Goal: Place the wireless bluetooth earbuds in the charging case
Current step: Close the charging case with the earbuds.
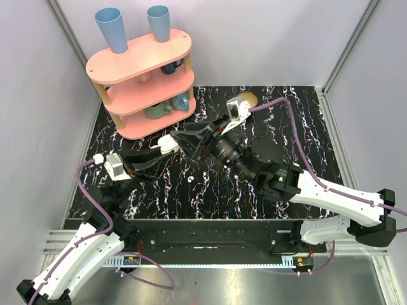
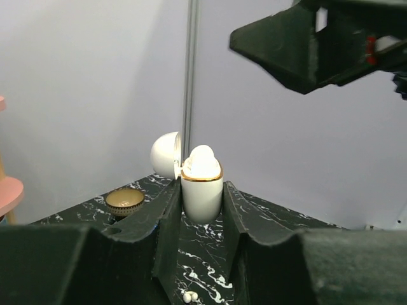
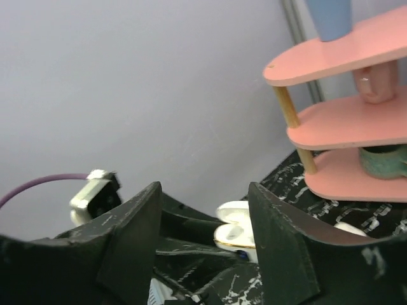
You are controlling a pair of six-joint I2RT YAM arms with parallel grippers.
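Left jaws around upright, open charging case [image 2: 202, 197]

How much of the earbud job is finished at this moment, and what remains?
Done: the charging case stands open and one earbud seems seated in it. In hand: the left gripper clamps the case; the right gripper hangs open above it, empty. Left: the other earbud lies on the table.
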